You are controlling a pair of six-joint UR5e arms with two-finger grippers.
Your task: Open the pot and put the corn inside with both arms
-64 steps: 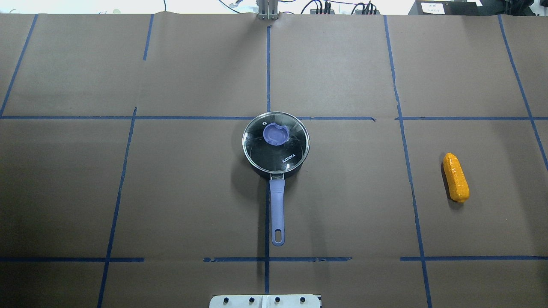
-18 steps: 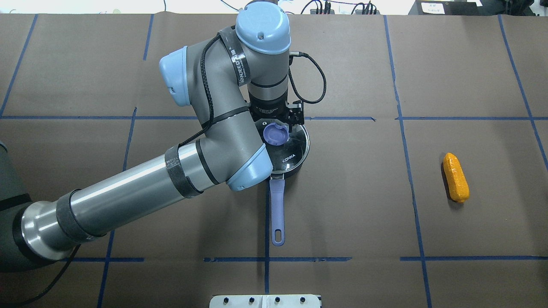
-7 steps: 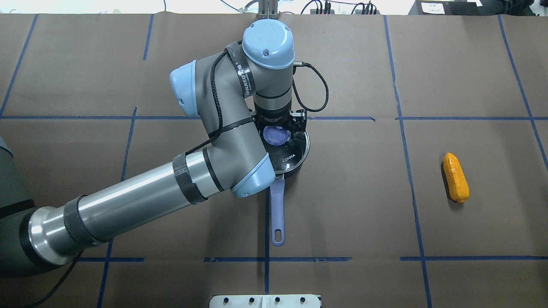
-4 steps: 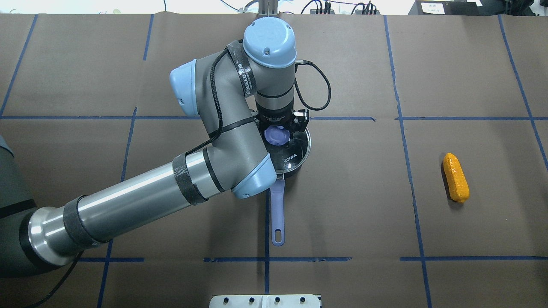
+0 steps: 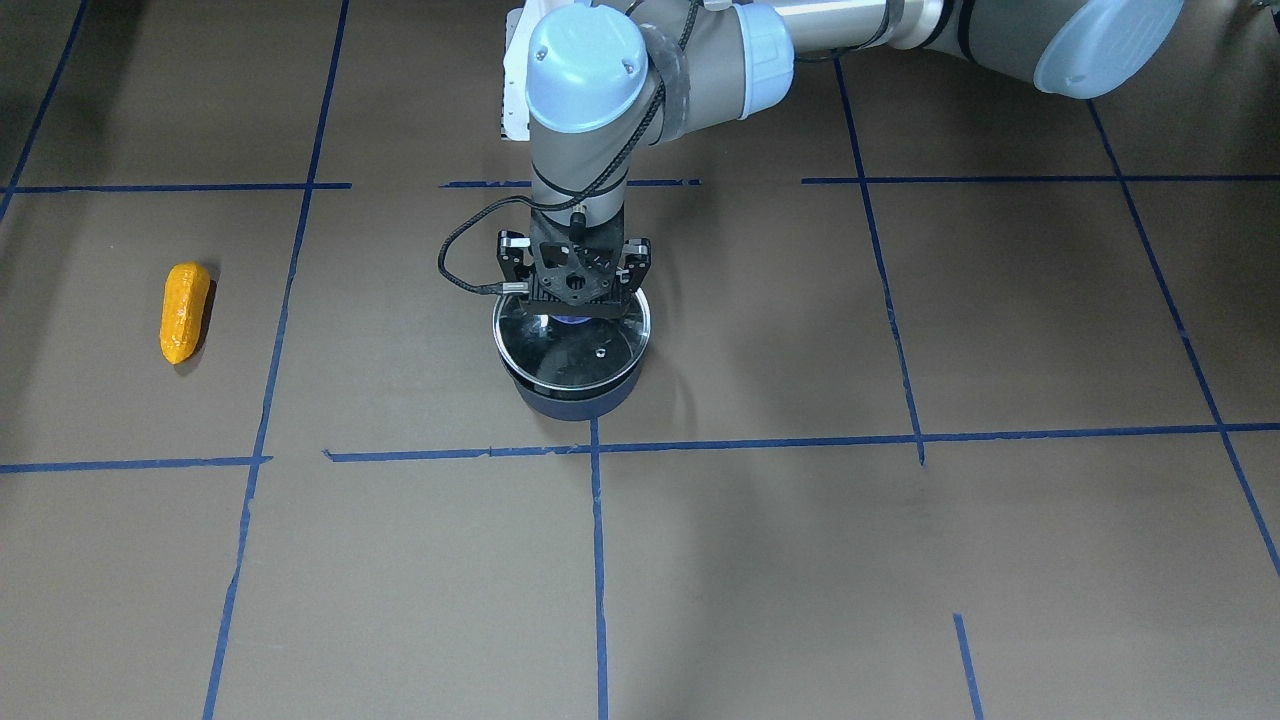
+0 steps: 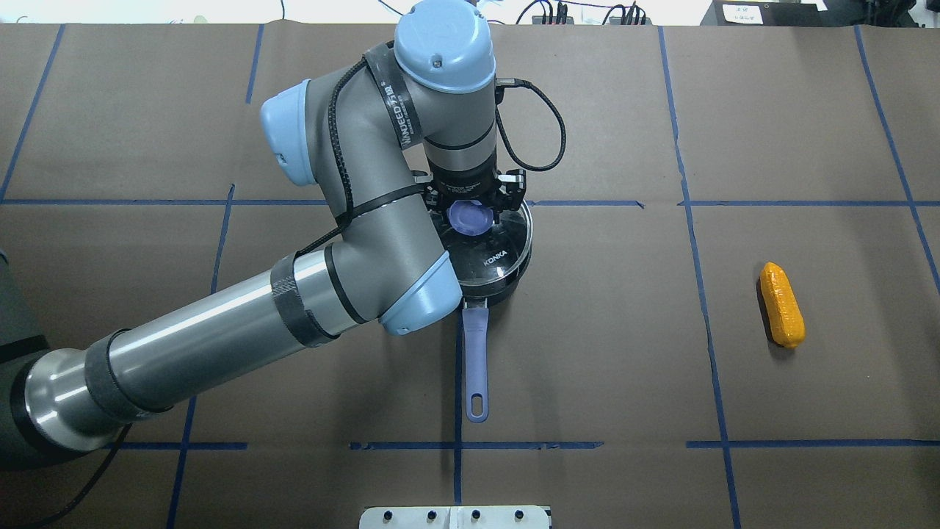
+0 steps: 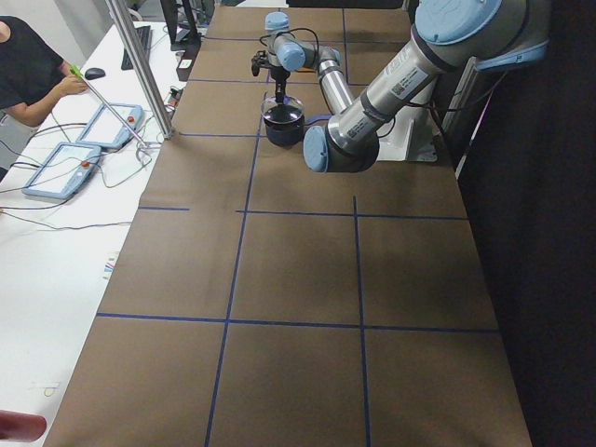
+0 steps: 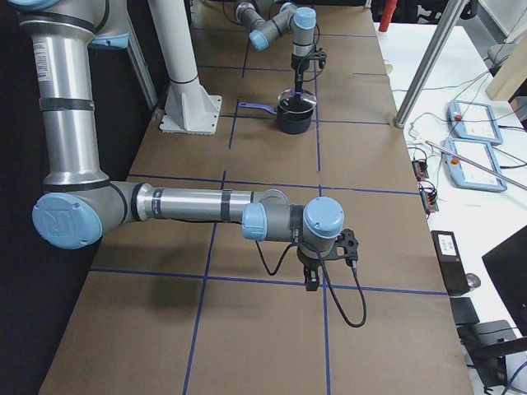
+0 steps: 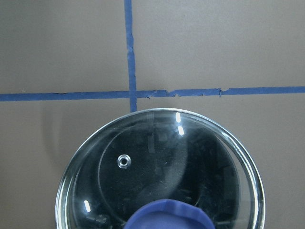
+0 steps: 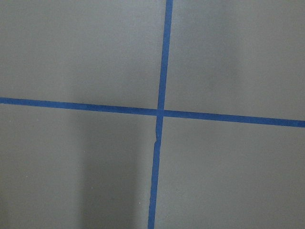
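The dark navy pot (image 6: 490, 292) stands mid-table, its purple handle (image 6: 476, 360) pointing toward the robot. My left gripper (image 6: 474, 213) is shut on the purple knob (image 5: 570, 320) of the glass lid (image 6: 493, 253). It holds the lid slightly above the pot rim. The left wrist view shows the lid glass (image 9: 162, 167) and the top of the knob (image 9: 167, 218). The orange-yellow corn (image 6: 783, 306) lies alone at the right, and shows in the front view (image 5: 184, 311). My right gripper (image 8: 313, 284) shows only in the exterior right view, low over bare paper. I cannot tell whether it is open or shut.
Brown paper with blue tape lines (image 6: 459, 110) covers the table. The white base stand (image 8: 188, 99) is at the robot's edge. A side table holds tablets (image 7: 58, 169) and cables, with a person (image 7: 26, 65) beside it.
The left arm came in, lowered onto the lid knob and closed on it. In the last half second it has risen and the lid has come up with it. The corn has not moved.
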